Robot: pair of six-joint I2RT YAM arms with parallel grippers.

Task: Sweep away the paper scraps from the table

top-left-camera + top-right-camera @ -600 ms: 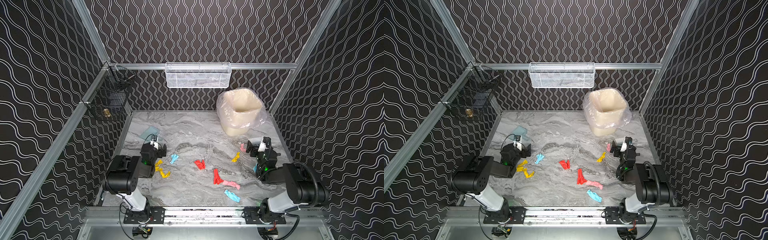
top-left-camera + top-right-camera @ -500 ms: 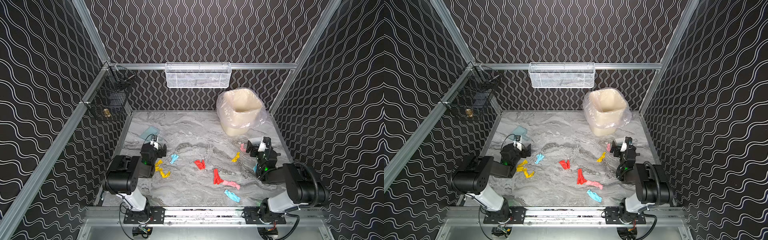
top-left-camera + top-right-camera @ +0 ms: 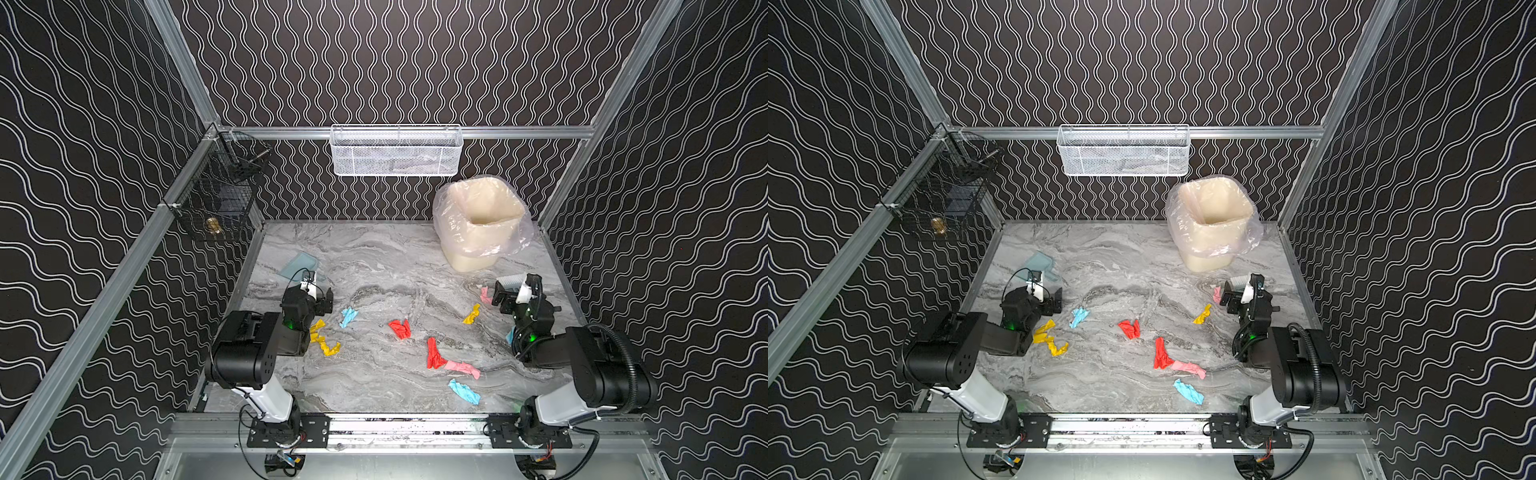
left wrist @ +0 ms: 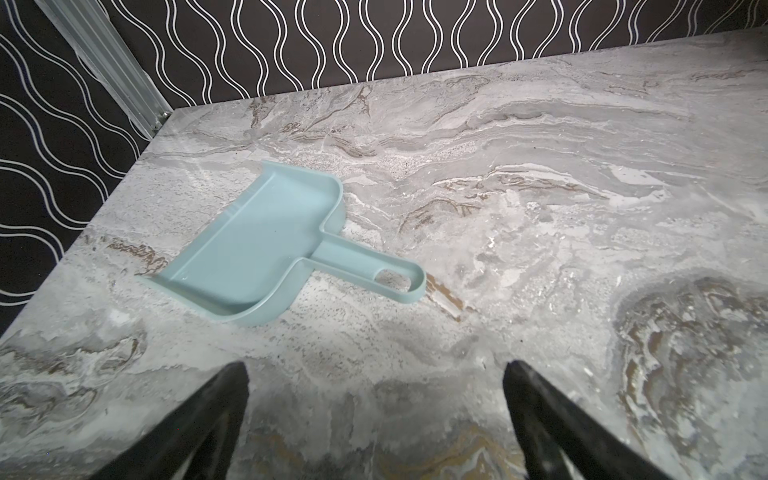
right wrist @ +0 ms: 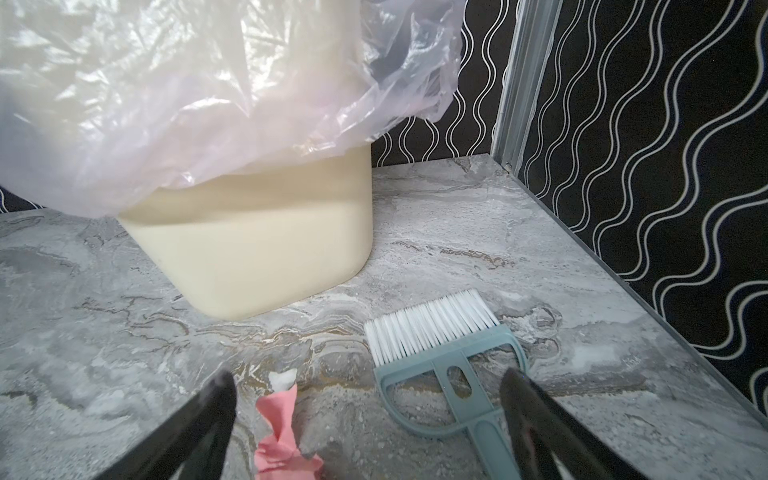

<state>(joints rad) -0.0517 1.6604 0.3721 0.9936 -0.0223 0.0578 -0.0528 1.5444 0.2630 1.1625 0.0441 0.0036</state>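
Note:
Several paper scraps lie across the marble table [image 3: 374,257]: yellow [image 3: 324,338], light blue [image 3: 348,316], red [image 3: 400,328], red [image 3: 433,353], pink [image 3: 462,368], light blue [image 3: 464,391], yellow [image 3: 472,313] and pink [image 3: 485,294]. My left gripper [image 3: 322,297] [image 4: 374,370] hovers low at the left, open and empty, just short of the pale blue dustpan [image 4: 266,249]. At the right my right gripper [image 3: 513,291] [image 5: 368,376] is open, with the pink scrap [image 5: 282,424] and the handle of the pale blue brush [image 5: 449,345] between its spread fingers, touching neither.
A cream bin [image 3: 478,224] lined with a clear bag stands at the back right, close behind the brush. The dustpan [image 3: 298,266] lies near the left wall. A white mesh basket [image 3: 395,151] and a black wire basket [image 3: 220,195] hang on the walls.

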